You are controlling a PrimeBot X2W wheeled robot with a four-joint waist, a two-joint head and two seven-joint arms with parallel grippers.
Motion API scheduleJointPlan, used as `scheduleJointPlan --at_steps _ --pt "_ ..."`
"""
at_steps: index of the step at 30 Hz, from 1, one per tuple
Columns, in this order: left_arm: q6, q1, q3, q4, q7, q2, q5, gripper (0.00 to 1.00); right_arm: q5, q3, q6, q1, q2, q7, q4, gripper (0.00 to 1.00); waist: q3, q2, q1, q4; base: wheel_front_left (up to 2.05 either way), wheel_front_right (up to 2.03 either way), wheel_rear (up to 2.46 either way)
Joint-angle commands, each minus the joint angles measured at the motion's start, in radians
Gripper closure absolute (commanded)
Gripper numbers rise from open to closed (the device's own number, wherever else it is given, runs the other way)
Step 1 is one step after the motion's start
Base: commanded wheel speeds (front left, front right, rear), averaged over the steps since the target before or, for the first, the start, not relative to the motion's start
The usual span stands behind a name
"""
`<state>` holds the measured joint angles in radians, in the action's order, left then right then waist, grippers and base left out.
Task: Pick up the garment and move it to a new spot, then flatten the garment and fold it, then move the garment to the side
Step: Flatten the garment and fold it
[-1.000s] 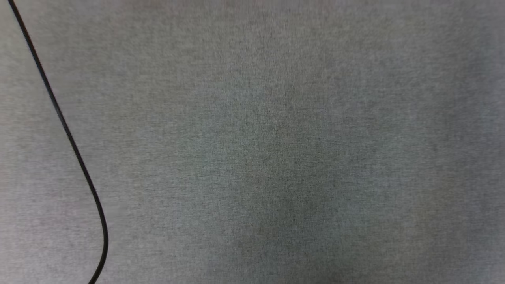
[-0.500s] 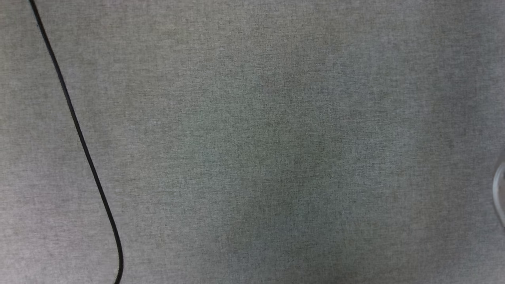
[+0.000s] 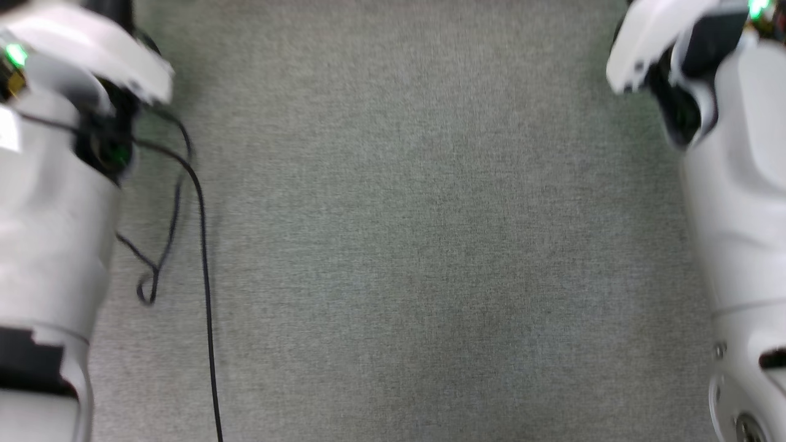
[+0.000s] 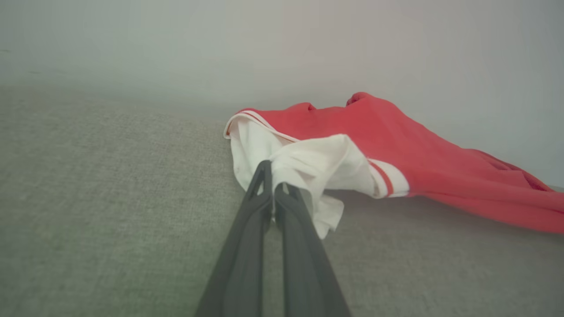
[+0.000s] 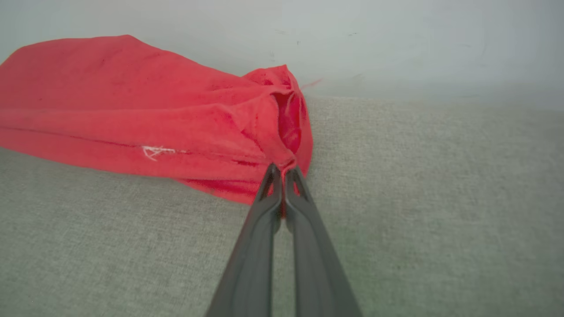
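The garment [image 4: 396, 141] is a red jersey with white striped trim and a white part, lying bunched on grey fabric. In the left wrist view my left gripper [image 4: 273, 176] is shut on a white fold of it, near a trimmed edge. In the right wrist view the garment [image 5: 132, 110] stretches away to the left, and my right gripper [image 5: 282, 169] is shut on a pinched red corner of it. The head view has my two pale forearms [image 3: 55, 215] at its left and right edges over grey fabric.
A thin black cable [image 3: 202, 258] runs down the grey cloth surface [image 3: 417, 245] beside my left forearm, with a looped strand next to it. In both wrist views a pale wall [image 4: 176, 44] rises just behind the garment.
The head camera has swung: both forearms have come into the picture at its sides, and the black cable now sits nearer the left arm with a loop showing.
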<state>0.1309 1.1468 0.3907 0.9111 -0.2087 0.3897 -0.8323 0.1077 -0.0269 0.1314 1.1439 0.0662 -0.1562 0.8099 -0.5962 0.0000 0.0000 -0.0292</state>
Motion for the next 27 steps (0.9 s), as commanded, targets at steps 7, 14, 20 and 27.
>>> scheduleJointPlan --at_steps 7,14,20,27 --pt "-0.001 -0.283 0.078 -0.090 -0.041 0.015 -0.054 1.00 0.113 0.100 -0.002 -0.286 0.090 0.008 -0.107 1.00 0.173 0.0000 0.0000 0.037 0.00 0.00 0.00" --pt "-0.017 -0.517 0.109 -0.198 -0.046 0.056 -0.065 1.00 0.199 0.099 -0.002 -0.596 0.160 -0.036 -0.329 1.00 0.296 0.0000 0.0000 0.040 0.00 0.00 0.00" --pt "-0.090 -0.712 0.084 -0.326 -0.051 0.090 -0.094 1.00 0.225 0.042 -0.002 -0.820 0.156 -0.086 -0.492 1.00 0.364 0.0000 0.0000 0.031 0.00 0.00 0.00" --pt "-0.260 -1.016 0.060 -0.610 -0.016 0.142 -0.136 1.00 0.217 -0.063 -0.003 -1.103 0.094 -0.155 -0.704 1.00 0.448 0.0000 0.0000 0.043 0.00 0.00 0.00"
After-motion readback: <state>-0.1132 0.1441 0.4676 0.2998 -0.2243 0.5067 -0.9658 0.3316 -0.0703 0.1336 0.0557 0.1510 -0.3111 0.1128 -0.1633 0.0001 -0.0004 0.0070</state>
